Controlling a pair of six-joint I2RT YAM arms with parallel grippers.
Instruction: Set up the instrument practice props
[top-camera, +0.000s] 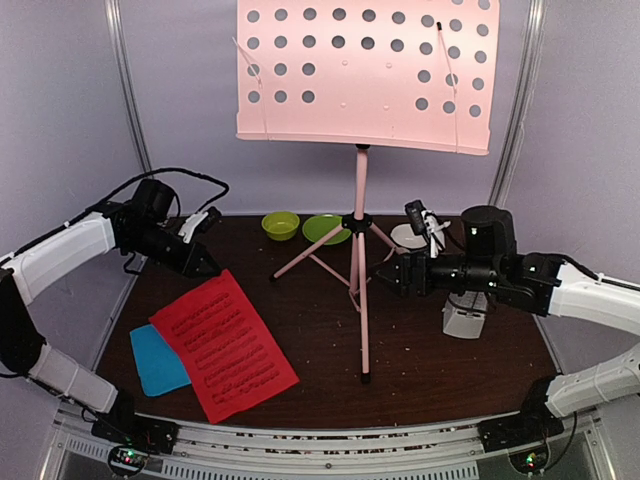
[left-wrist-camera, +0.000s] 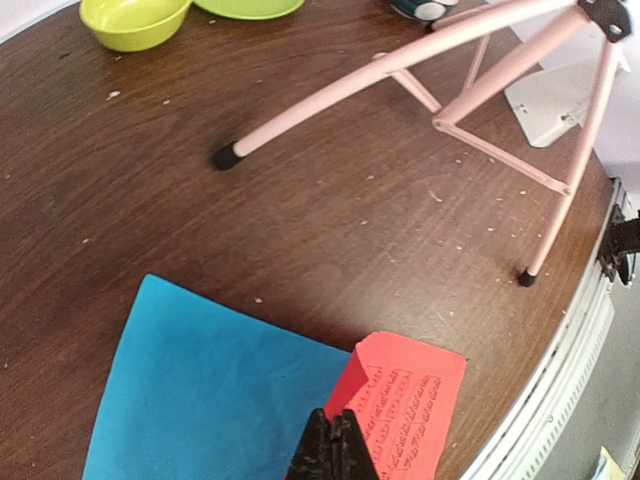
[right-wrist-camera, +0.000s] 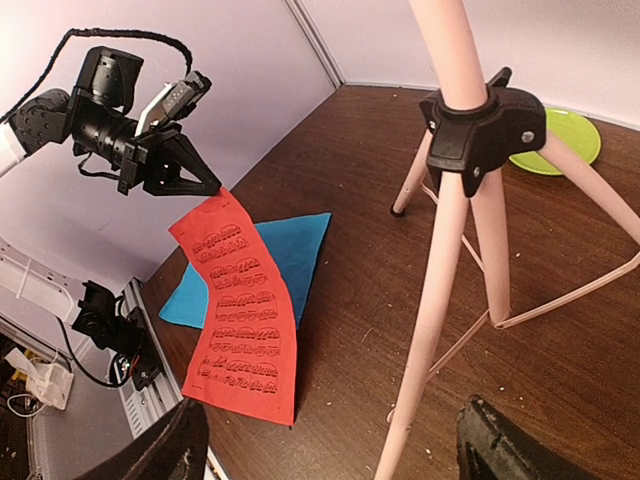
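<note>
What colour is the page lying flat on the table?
The page is plain cyan, clearest in the left wrist view.

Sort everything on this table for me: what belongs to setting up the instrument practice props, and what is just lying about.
For the job:
- pink music stand
- red sheet
- blue sheet
- white metronome

Just lying about:
- green bowl
- green plate
- small dark-and-white bowl

You are seeing a pale pink music stand dotted with holes, a red page bearing dark notation, a plain cyan page.
</note>
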